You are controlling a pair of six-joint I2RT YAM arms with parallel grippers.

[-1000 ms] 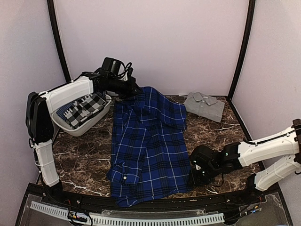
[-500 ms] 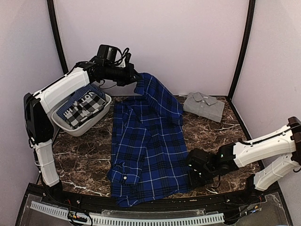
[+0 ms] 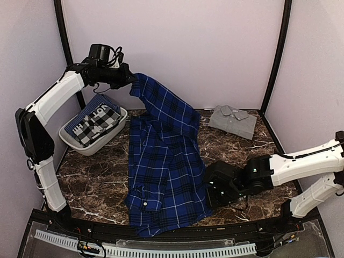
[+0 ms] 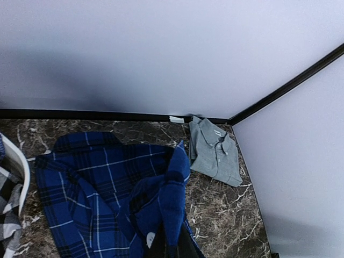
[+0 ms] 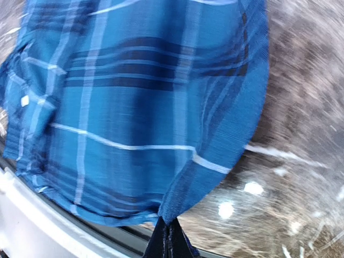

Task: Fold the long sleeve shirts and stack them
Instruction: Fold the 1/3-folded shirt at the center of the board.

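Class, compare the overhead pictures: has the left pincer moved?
Yes. The left pincer, gripping the blue plaid cloth shirt, moved left and up, away from the folded grey shirt.

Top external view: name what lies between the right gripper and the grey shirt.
Only bare marble tabletop, from the right gripper to the folded grey shirt; the top external view shows it.

Overhead, two wrists; shared plaid shirt
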